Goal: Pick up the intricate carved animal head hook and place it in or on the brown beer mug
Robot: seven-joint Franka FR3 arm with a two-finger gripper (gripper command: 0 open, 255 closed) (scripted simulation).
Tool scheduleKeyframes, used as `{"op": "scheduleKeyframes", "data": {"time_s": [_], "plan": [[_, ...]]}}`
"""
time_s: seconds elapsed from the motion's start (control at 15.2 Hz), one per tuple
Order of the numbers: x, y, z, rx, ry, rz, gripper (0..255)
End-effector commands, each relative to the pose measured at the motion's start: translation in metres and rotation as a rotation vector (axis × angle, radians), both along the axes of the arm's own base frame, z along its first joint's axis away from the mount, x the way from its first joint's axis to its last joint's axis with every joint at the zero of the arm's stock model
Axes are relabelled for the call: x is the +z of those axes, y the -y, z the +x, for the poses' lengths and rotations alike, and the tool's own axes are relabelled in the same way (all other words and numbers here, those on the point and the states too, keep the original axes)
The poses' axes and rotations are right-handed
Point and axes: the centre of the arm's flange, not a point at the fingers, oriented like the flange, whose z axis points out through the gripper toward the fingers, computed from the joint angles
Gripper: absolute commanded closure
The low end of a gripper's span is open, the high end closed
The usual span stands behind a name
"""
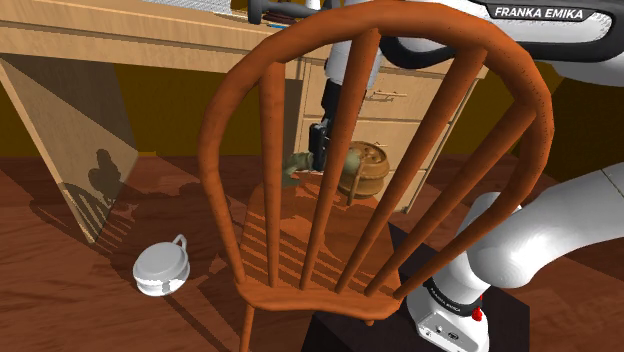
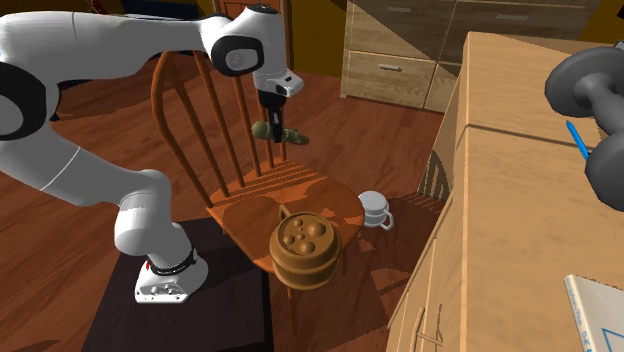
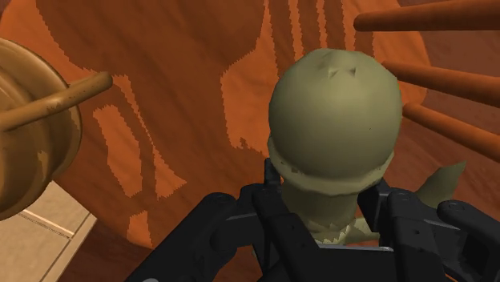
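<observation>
**Ana:** Chair [image 1: 272, 150] spindles are crossing the front of the shoulder view. Where is the hook sitting?

**Ben:** It isn't sitting. The gripper [image 3: 328, 212] is clasping the olive-green animal-head hook [image 3: 335, 120] between its fingers, hanging above the seat.

**Ana:** And the mug?

**Ben:** The brown mug [image 2: 305, 250] is resting at the seat's edge farthest from the backrest, apart from the hook. A white cup [image 2: 373, 207] is resting on the floor beside the chair.

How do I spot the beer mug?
Find the big reddish-brown chair. On its seat edge, away from the backrest, sits the mug. It is brown and barrel-shaped, unlike the small white cup on the floor nearby.
</observation>
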Motion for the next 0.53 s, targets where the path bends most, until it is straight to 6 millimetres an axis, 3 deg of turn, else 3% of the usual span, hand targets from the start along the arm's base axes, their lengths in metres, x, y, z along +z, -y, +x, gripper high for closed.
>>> {"op": "scheduleKeyframes", "data": {"time_s": [0.0, 0.46], "plan": [[0.005, 0.014, 0.000, 0.000, 0.000, 0.000, 255], [0.008, 0.106, 0.002, 0.000, 0.000, 0.000, 255]]}}
